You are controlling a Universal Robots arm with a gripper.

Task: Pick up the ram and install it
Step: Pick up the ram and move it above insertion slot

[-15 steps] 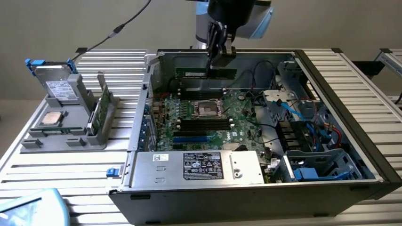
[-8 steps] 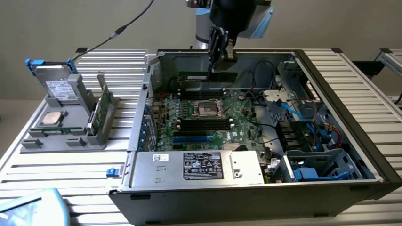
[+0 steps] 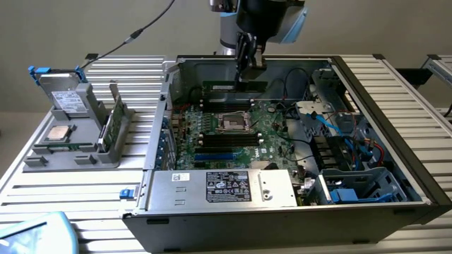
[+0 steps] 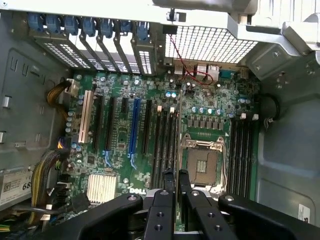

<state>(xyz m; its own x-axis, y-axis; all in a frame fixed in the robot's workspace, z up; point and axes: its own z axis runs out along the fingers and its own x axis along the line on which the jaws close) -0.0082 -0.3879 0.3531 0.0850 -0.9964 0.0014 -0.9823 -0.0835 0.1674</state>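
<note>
The ram (image 3: 224,85) is hanging inside the open computer case (image 3: 395,106), high over the motherboard (image 3: 244,135). The pincer (image 4: 176,177) is squeezing it, almost closed, with the thin green stick between its two fingers. From the wrist view the ram is showing edge-on, lying along the long black slots (image 4: 165,145) just beside the square chip socket (image 4: 202,162). It is not touching a slot.

If the stick is going in crooked or beside the slot, it may jam or scrape the board. A bump could hurt the socket.

A black wire (image 3: 289,79) is looping near the pincer. Blue cables (image 3: 332,124) are lying toward the exterior view's right. A grey rack (image 3: 71,153) is sitting on the surface (image 3: 71,201), well apart.
</note>
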